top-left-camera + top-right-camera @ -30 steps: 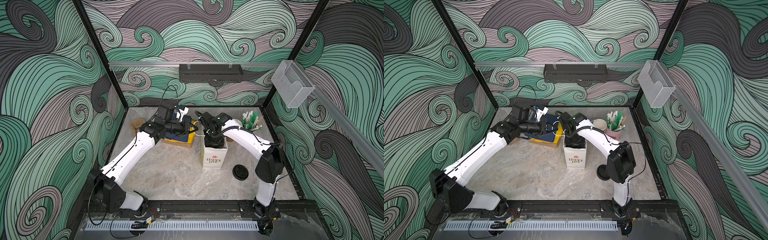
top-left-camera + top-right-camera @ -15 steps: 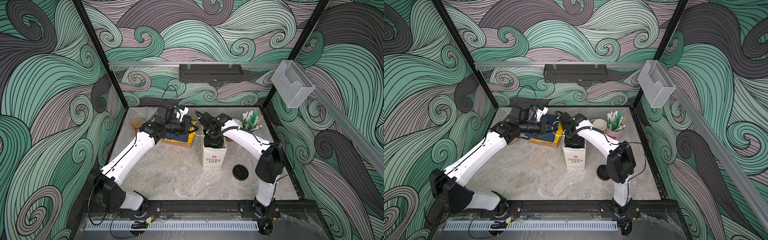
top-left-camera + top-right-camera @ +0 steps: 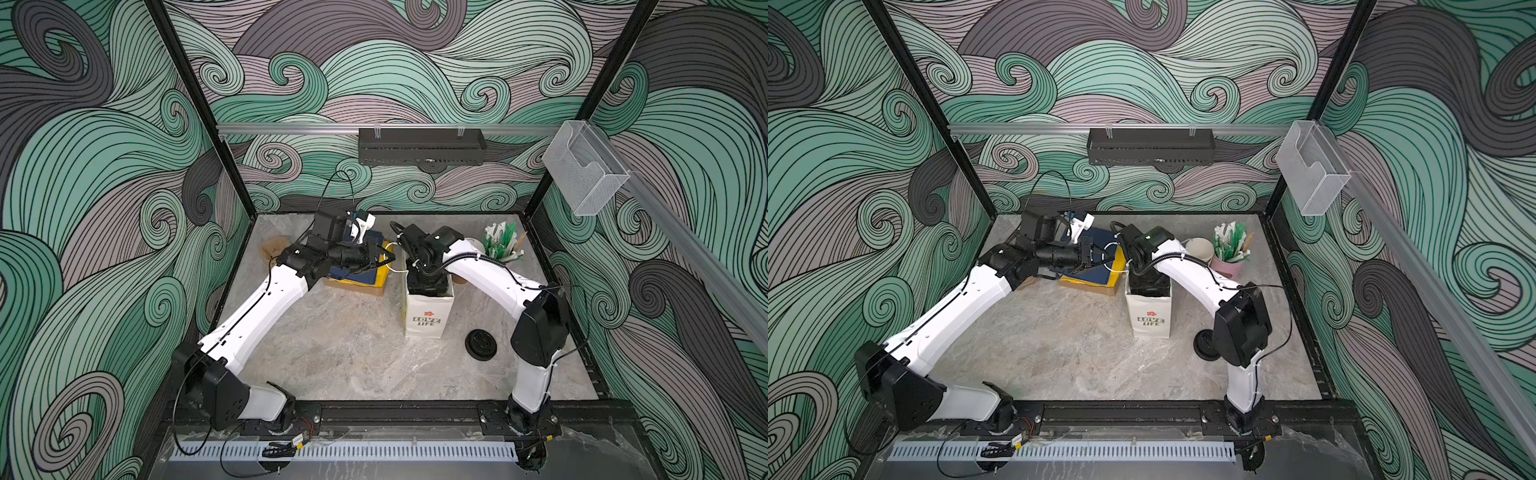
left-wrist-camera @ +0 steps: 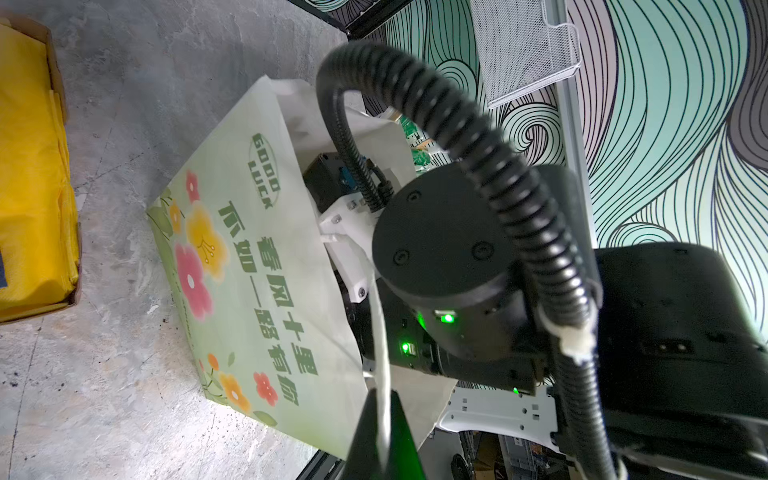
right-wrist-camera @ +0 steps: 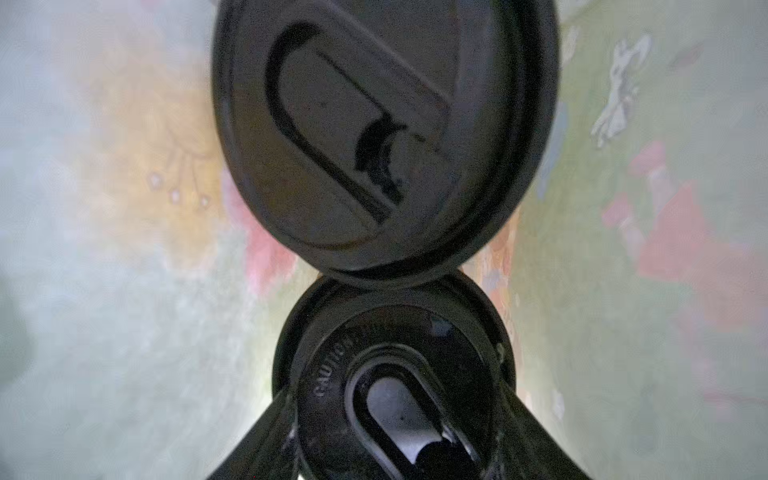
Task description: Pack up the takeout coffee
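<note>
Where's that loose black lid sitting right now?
In both top views the loose black lid lies flat on the table, just right of the white bag, beside the right arm's elbow.

We note paper bag: pale green-white, red and yellow flowers, green lettering; bag handle white. First coffee cup, second coffee cup: black lids. Walls: teal-grey wave swirls. Tabletop: grey marbling.
</note>
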Action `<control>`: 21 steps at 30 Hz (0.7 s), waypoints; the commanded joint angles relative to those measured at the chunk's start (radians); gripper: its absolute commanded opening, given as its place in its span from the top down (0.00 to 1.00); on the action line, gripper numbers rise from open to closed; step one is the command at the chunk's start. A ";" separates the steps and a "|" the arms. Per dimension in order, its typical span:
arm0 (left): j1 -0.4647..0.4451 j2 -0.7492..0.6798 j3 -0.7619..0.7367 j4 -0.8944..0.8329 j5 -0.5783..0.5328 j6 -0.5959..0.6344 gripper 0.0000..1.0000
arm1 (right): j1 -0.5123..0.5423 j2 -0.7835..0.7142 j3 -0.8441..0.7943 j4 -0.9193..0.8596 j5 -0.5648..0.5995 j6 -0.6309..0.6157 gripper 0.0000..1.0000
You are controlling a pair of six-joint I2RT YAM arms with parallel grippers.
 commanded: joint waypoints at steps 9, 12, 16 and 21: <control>-0.003 -0.022 -0.001 -0.015 -0.016 0.004 1.00 | -0.005 -0.055 0.015 -0.136 0.023 0.025 0.41; -0.004 -0.025 -0.002 -0.015 -0.015 0.003 1.00 | -0.007 -0.062 0.004 -0.141 0.042 0.033 0.41; -0.004 -0.031 -0.008 -0.015 -0.015 -0.001 1.00 | -0.010 -0.064 -0.019 -0.145 0.074 0.048 0.41; -0.005 -0.033 -0.016 -0.011 -0.015 -0.005 1.00 | -0.010 -0.051 -0.031 -0.130 0.048 0.042 0.41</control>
